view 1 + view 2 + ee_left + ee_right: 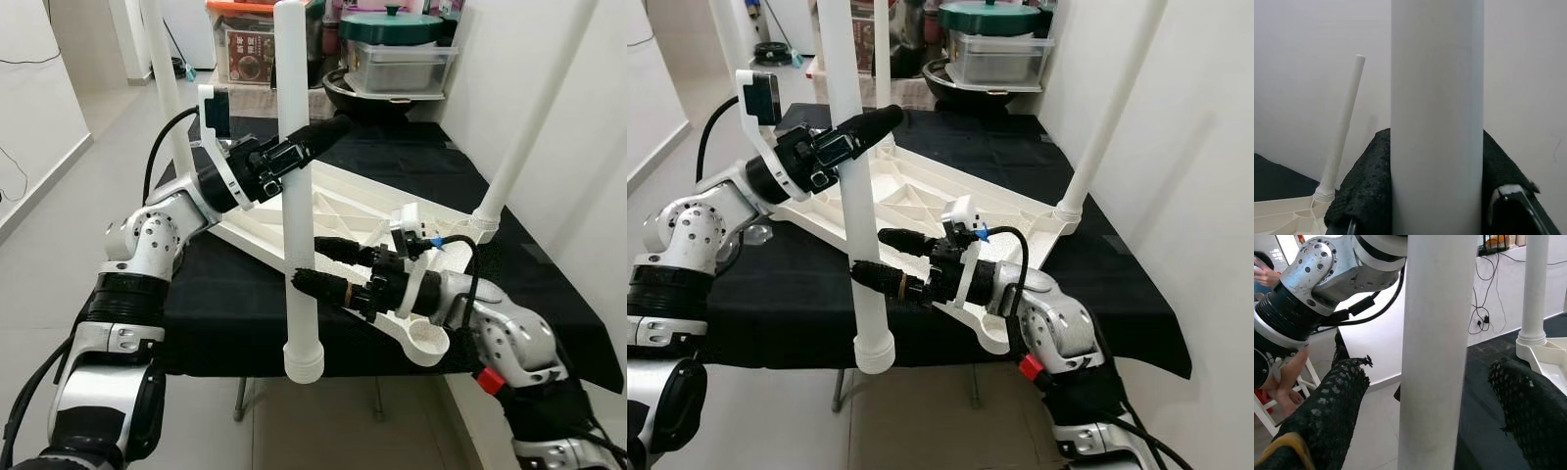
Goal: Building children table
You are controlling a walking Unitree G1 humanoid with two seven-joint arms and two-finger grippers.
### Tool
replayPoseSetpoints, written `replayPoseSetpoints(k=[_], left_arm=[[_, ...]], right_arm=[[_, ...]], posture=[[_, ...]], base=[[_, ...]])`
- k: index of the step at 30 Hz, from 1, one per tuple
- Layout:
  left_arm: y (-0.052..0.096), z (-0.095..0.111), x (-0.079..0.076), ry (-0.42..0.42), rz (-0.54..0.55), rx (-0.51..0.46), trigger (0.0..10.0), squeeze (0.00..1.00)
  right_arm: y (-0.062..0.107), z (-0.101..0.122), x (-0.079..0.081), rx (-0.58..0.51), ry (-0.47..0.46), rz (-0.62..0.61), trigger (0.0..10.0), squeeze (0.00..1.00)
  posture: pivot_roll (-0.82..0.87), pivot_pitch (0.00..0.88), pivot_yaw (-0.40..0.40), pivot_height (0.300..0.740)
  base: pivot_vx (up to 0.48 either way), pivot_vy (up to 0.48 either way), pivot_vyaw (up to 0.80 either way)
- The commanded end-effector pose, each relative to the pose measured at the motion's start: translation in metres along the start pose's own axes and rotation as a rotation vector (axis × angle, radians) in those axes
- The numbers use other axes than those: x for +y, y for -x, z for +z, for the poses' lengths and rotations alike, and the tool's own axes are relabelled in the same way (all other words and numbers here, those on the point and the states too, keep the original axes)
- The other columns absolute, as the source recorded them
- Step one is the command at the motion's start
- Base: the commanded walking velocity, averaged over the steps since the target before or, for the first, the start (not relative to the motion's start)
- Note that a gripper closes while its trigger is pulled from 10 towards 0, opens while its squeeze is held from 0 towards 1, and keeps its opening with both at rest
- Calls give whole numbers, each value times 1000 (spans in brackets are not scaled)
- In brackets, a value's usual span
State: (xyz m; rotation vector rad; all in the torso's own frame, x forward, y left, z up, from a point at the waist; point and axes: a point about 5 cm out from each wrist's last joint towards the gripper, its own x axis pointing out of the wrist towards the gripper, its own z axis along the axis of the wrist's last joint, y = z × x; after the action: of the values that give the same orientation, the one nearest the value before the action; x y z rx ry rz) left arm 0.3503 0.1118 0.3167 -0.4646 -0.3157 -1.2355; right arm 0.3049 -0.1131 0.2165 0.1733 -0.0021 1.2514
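A work table covered with a black cloth (245,304) takes up the middle of the scene. On it the white plastic children's tabletop (338,211) lies upside down, ribbed underside up, tilted so that its near edge stands higher toward the robot's left. Long white legs rise from its corners: one at the far right corner (534,113), seated in its round socket, and another at the far left (165,83).

The loose white plastic table leg (297,196) stands nearly upright in front of the tabletop's near edge, its flared threaded end (304,360) hanging down past the table's front edge. Only the left claw has it. The left gripper (312,139) is clamped around the upper part of this leg, one black finger crossing in front of the tube; in the left wrist view the tube sits squarely between the two black fingers (1364,196), touching both. The right gripper (318,266) reaches in from the robot's right at a lower point on the same leg, with one finger on each side of it. In the right wrist view its fingers (1332,406) bracket the tube with a gap on either side, so this claw is spread and not pressing.

An empty round leg socket (428,339) at the tabletop's near right corner lies just beneath the right wrist.

On the counter behind stand a grey lidded container with a green pot lid (397,44) and a clear storage box with an orange lid (250,39).
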Motion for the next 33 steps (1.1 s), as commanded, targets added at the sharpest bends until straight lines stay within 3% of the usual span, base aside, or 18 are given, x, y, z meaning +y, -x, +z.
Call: replayPoseSetpoints(k=[1, 14, 33], left_arm=[[-7, 2, -3, -15, -31, -4, 10000, 0], [-16, 3, -3, -15, -50, -16, 10000, 0], [-29, 0, -8, -10, -91, -18, 10000, 0]], right_arm=[[-6, 1, 3, 13, 17, 21, 10000, 0], [-33, -11, 11, 39, 20, 39, 10000, 0], [-52, -19, 11, 103, 4, 38, 10000, 0]], posture=[[43, 5, -41, 740], [40, 9, -38, 740], [40, 11, -38, 740]], base=[[0, 0, 0], [0, 0, 0], [0, 0, 0]])
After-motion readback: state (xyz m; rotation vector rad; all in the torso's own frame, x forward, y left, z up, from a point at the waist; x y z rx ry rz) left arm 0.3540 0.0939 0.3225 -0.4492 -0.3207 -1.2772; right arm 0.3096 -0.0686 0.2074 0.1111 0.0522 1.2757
